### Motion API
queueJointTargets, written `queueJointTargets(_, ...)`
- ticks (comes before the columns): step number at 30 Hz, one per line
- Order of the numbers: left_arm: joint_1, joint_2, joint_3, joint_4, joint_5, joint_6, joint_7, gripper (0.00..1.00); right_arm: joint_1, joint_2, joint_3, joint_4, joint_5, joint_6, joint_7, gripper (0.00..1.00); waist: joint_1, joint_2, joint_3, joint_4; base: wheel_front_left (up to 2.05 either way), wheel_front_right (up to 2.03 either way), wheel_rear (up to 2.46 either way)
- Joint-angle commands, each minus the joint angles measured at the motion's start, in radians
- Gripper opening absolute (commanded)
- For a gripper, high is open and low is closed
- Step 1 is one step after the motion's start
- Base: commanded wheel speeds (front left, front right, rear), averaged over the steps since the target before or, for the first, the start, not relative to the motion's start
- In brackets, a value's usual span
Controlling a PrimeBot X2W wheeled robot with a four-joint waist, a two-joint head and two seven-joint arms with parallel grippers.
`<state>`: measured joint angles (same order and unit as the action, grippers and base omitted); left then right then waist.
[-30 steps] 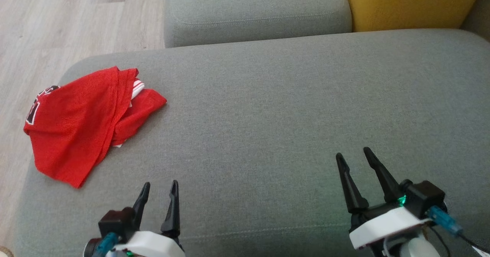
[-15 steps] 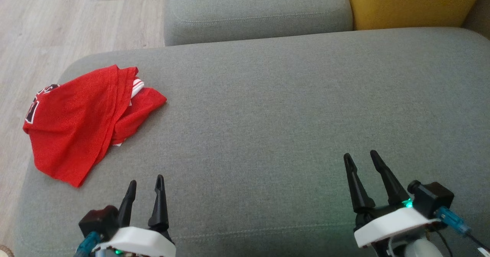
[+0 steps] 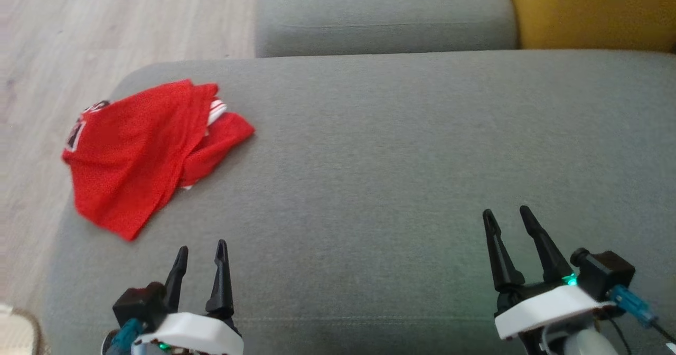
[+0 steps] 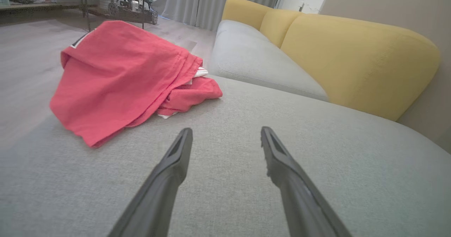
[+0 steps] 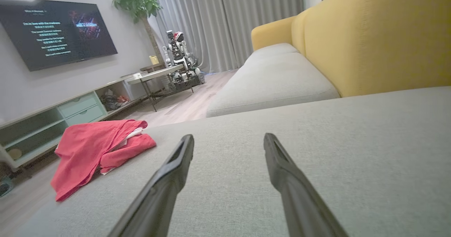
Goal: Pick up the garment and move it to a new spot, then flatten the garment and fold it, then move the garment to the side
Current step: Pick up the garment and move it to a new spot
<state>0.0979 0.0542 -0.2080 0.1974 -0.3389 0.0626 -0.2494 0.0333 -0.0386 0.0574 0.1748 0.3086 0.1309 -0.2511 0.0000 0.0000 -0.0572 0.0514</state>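
The red garment [image 3: 142, 149] lies bunched at the grey cushion's [image 3: 396, 159] left edge, seemingly overhanging it, so the open, empty left gripper [image 3: 202, 246] could nudge it floorward, while the right gripper [image 3: 506, 211], also open and empty, hovers well apart.

grey sofa [image 3: 396, 159]; yellow backrest [image 5: 370, 43] behind it, wood floor [image 3: 105, 27] beside it, tv [image 5: 53, 29] and plant [image 5: 139, 0] across from it.

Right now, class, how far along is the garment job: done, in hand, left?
Done: hard to say. The red garment lies in loose layers on the grey cushion, at its left edge, so it may be folded and set aside, or not started. In hand: nothing; the left gripper and right gripper are open, apart from it. Left: if unstarted, every step.
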Motion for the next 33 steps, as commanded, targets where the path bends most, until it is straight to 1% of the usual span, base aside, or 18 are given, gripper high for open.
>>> queueJointTargets(1,-0.043,-0.004,0.039,-0.032,0.016,-0.002,-0.012,1.00,-0.026,-0.012,0.028,-0.037,0.007,0.000,-0.011,1.00,0.0000,0.0000,0.000,0.052,0.00,0.00,0.00)
queueJointTargets(4,-0.038,-0.004,0.044,-0.034,0.028,-0.002,-0.012,1.00,-0.020,-0.012,0.042,-0.037,0.010,0.000,-0.011,1.00,0.0000,0.0000,-0.002,0.103,0.00,0.00,0.00)
queueJointTargets(5,-0.038,-0.004,0.044,-0.034,0.028,-0.002,-0.012,1.00,-0.020,-0.012,0.042,-0.037,0.010,0.000,-0.011,1.00,0.0000,0.0000,-0.002,0.103,0.00,0.00,0.00)
queueJointTargets(16,-0.020,-0.004,0.055,-0.047,0.050,-0.008,-0.012,1.00,0.000,-0.012,0.082,-0.039,0.012,0.000,-0.011,1.00,0.0000,0.0000,-0.023,0.300,0.00,0.00,0.00)
queueJointTargets(20,-0.006,-0.004,0.060,-0.054,0.063,-0.011,-0.012,1.00,0.007,-0.012,0.095,-0.036,0.013,0.000,-0.011,1.00,0.0000,0.0000,-0.033,0.349,0.00,0.00,0.00)
queueJointTargets(23,0.002,-0.004,0.066,-0.055,0.071,-0.017,-0.012,1.00,0.012,-0.012,0.100,-0.035,0.014,0.000,-0.011,1.00,0.0000,0.0000,-0.036,0.372,0.00,0.00,0.00)
queueJointTargets(26,0.007,-0.004,0.074,-0.058,0.074,-0.019,-0.012,1.00,0.017,-0.012,0.100,-0.034,0.015,0.000,-0.011,1.00,0.0000,0.0000,-0.037,0.380,0.00,0.00,0.00)
queueJointTargets(33,0.008,-0.004,0.081,-0.063,0.069,-0.021,-0.012,1.00,0.018,-0.012,0.102,-0.032,0.011,0.000,-0.011,1.00,0.0000,0.0000,-0.033,0.369,0.00,0.00,0.00)
